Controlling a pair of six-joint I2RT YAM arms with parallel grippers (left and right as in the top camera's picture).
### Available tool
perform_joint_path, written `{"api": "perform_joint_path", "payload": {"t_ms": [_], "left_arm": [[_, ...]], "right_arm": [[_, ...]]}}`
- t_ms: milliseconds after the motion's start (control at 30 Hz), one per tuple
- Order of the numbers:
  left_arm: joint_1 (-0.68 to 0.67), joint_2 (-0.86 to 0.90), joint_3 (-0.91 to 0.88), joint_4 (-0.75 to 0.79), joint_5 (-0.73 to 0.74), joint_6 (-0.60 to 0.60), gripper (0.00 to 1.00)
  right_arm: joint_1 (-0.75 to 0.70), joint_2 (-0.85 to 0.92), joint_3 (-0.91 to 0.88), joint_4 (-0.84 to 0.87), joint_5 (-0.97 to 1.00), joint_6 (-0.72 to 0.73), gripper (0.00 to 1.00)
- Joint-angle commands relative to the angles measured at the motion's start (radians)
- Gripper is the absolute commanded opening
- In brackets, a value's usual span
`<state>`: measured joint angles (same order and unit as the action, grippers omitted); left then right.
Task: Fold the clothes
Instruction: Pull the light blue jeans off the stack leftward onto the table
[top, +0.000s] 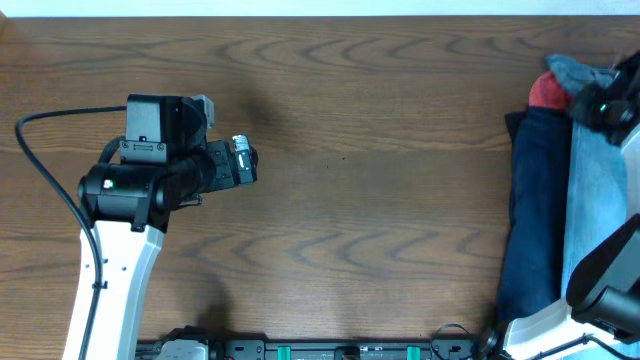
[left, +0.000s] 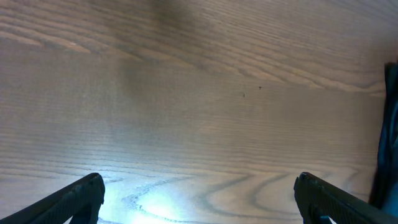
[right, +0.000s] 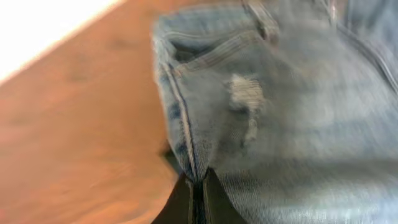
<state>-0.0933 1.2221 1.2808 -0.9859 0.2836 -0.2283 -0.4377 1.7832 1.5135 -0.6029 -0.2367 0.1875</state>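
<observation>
Overhead: your jeans lie at 3 o'clock on the bench, against a dark blue garment; the right claw sits at their 12 o'clock end.

Left wrist: your left claw gapes wide above the bench.

Right wrist: the right claw is pinched closed on the jeans' side seam, below a whitish worn patch.

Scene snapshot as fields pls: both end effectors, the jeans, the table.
left end effector: open, over bare wood, holding nothing
right end effector: shut on the jeans' seamed edge
jeans: light blue, whitish worn patch, at the table's right edge
dark blue garment: alongside the jeans
table: brown wood grain
</observation>
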Motion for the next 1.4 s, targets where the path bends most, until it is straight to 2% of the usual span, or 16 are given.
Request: {"api": "perform_joint_path", "payload": {"t_ms": [0, 100, 200, 333, 400, 433, 467, 533, 633, 733, 1000, 1200, 1367], "left_arm": [[0.013, -0.049, 0.028, 0.0, -0.016, 0.016, 0.98], [0.046, -0.099, 0.036, 0.0, -0.016, 0.013, 0.98], [0.1, -0.159, 0.058, 0.0, -0.016, 0.008, 0.98], [0.191, -0.232, 0.117, 0.0, -0.021, 0.009, 0.98], [0.237, -0.265, 0.151, 0.0, -0.049, 0.009, 0.98], [0.256, -0.279, 0.166, 0.0, -0.062, 0.009, 0.98], [0.275, -0.293, 0.182, 0.0, -0.068, 0.01, 0.98], [0.301, -0.312, 0.206, 0.0, -0.068, 0.023, 0.98], [0.322, -0.331, 0.239, -0.002, -0.068, 0.037, 0.98], [0.323, -0.335, 0.255, -0.001, -0.068, 0.037, 0.98], [0.321, -0.251, 0.248, -0.016, 0.031, 0.072, 0.98], [0.276, -0.021, 0.241, -0.072, 0.045, 0.171, 0.98], [0.23, 0.222, 0.241, -0.037, 0.045, 0.271, 0.99]], "right_arm": [[0.064, -0.12, 0.196, -0.027, -0.249, -0.016, 0.01], [0.171, -0.146, 0.312, -0.082, -0.25, -0.017, 0.01], [0.338, -0.154, 0.375, -0.097, -0.25, -0.017, 0.01], [0.636, -0.139, 0.382, -0.095, -0.215, -0.032, 0.01], [0.798, -0.109, 0.382, -0.096, -0.197, -0.04, 0.05], [0.886, -0.087, 0.382, -0.097, -0.184, -0.04, 0.1], [0.954, -0.066, 0.382, -0.097, -0.17, -0.046, 0.2], [1.078, -0.026, 0.382, -0.102, -0.09, -0.062, 0.49], [1.176, -0.005, 0.382, -0.106, 0.131, -0.053, 0.68], [1.18, -0.018, 0.397, -0.121, 0.188, -0.051, 0.72], [1.027, -0.153, 0.438, -0.253, 0.186, -0.017, 0.78], [0.901, -0.28, 0.438, -0.353, 0.15, 0.071, 0.78], [0.875, -0.33, 0.438, -0.461, 0.15, 0.09, 0.78]]}}
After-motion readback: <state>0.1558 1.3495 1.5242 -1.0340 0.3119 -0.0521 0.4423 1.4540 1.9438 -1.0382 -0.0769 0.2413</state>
